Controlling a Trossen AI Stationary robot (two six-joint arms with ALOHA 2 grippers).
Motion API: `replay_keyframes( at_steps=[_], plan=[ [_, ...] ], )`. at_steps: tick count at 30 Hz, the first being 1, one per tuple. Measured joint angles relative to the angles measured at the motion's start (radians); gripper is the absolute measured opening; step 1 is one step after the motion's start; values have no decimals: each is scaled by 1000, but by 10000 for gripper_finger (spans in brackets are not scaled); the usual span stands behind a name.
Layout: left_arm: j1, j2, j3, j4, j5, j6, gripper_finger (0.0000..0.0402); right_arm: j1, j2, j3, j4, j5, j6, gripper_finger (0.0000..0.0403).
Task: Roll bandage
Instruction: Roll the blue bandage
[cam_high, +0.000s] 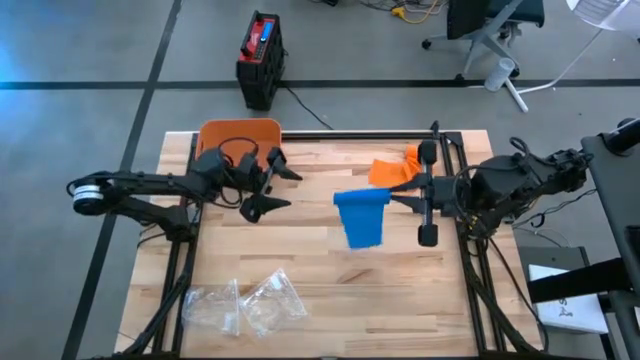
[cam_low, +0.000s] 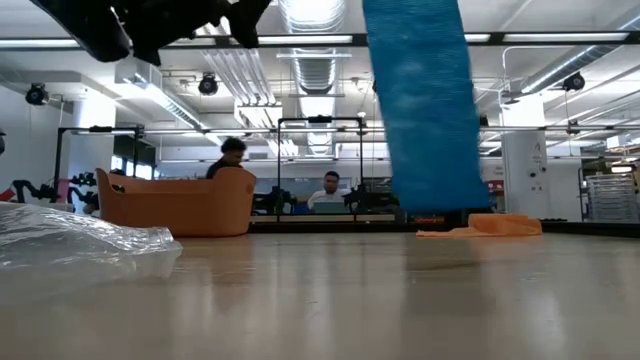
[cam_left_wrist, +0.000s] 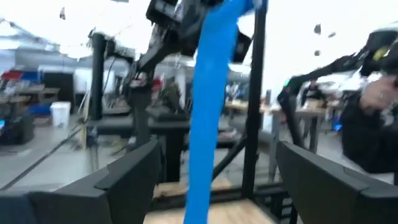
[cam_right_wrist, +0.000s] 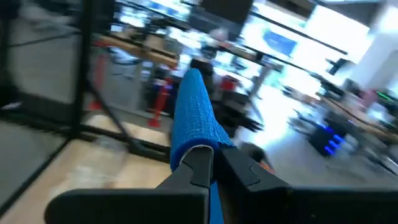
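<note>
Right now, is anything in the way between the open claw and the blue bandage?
No, nothing visible. The right claw is shut on the blue bandage, holding it up so it hangs above the table. The left claw is open and faces it across bare wood. The orange cloth lies behind, off to the side.

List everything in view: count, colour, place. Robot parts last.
blue bandage: 1, blue, hanging mid-table from the right end effector
orange bandage: 1, orange, lying at the table's far side, right of centre
orange bin: 1, orange, far left edge of table
plastic wrappers: 2, clear, near left part of table
table: 1, light wood
left end effector: 1, dark, open, left of the blue bandage
right end effector: 1, dark, shut on the blue bandage's top
</note>
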Motion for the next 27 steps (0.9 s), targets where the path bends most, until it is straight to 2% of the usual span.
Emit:
replay_keyframes(
  at_steps=[4, 6, 9, 12, 15, 24, 27],
  plan=[
    [-117, 58, 53, 98, -3, 37, 308, 2, 12, 0, 7, -193, -46, 3],
    [-197, 82, 94, 124, -57, 127, 305, 3, 16, -1, 1, -232, -62, 3],
    [-303, 119, 158, 82, -206, 302, 302, 1, 19, -1, -2, -215, -68, 3],
    [-361, 160, 219, -30, -319, 404, 303, 1, 22, -1, -22, -122, -81, 3],
    [-371, 185, 271, -123, -337, 404, 309, 2, 29, -1, -43, -37, -80, 3],
    [-364, 228, 299, -182, -485, 344, 329, 2, 28, -1, -56, -29, -69, 3],
    [-352, 240, 299, -173, -493, 312, 335, 1, 32, -1, -54, -27, -69, 3]
  ],
)
